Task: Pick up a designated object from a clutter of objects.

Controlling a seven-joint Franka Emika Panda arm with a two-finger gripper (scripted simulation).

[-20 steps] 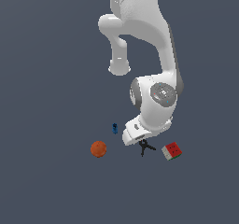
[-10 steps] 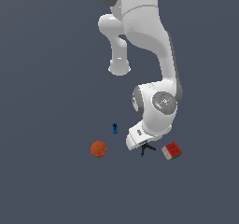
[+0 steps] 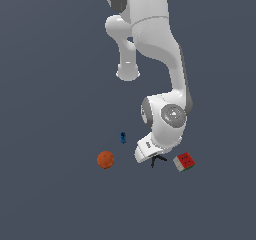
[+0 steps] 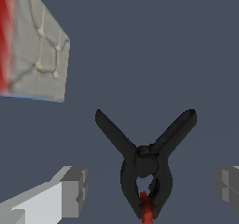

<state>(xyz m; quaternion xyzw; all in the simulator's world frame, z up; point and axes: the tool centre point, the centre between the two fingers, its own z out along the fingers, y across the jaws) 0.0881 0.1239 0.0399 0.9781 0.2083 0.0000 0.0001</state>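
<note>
Grey surface point(image 3: 50, 194): black clamp point(image 4: 145, 167) straddled by wide-open, empty hand point(image 4: 151, 188); pre-grasp step, closing is called for next.

Arm point(image 3: 165, 119) over black clamp point(image 3: 158, 160); cube point(image 3: 184, 161) beside; orange ball point(image 3: 105, 159), blue piece point(image 3: 123, 137) apart.

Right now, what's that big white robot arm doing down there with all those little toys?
The white robot arm is reaching down over a black clamp lying on the grey floor. Its pincer is open, with one finger on each side of the clamp, not squeezing it yet. The clamp hasn't been lifted. Nearby sit an orange ball, a tiny blue piece and a red, white and green cube, all left alone.
</note>
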